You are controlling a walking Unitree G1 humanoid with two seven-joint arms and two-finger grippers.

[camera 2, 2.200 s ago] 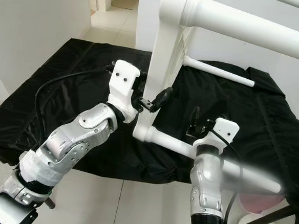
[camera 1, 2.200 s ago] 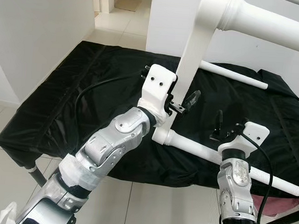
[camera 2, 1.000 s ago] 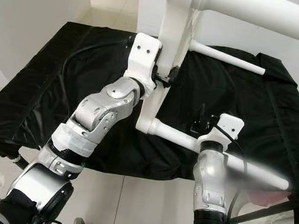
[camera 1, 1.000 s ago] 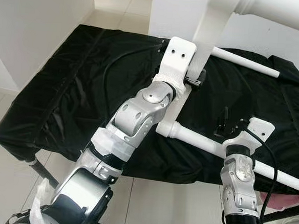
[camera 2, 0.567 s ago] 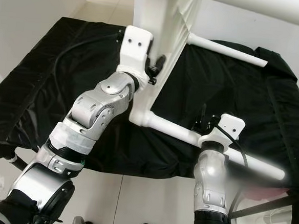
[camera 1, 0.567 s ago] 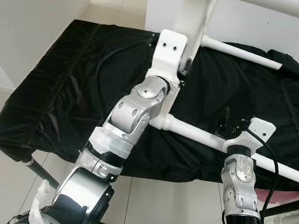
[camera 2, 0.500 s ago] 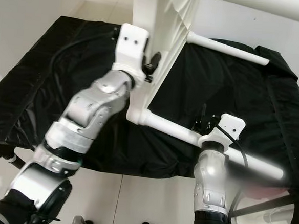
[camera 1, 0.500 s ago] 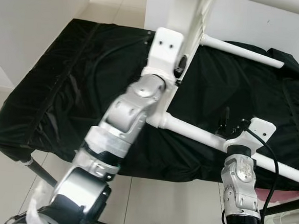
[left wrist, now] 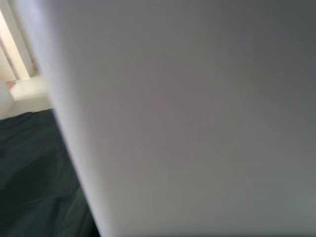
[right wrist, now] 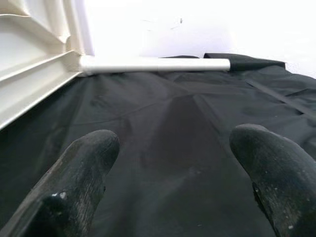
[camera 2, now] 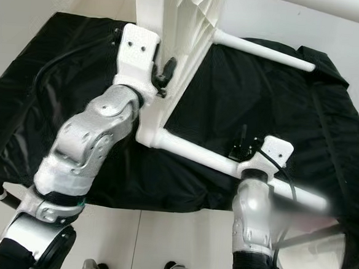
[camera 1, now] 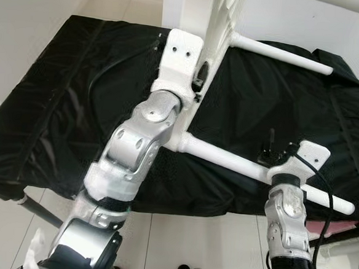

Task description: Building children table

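Left gripper clamped on tabletop edge, held on edge. Right gripper spread, empty, hovering over near leg; leg axis 10-to-4, right arm closer.

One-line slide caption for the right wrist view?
Open right end effector hovers over black cloth, facing a white table leg.

the white table top runs off the upper edge; left pincer grip partly hidden.
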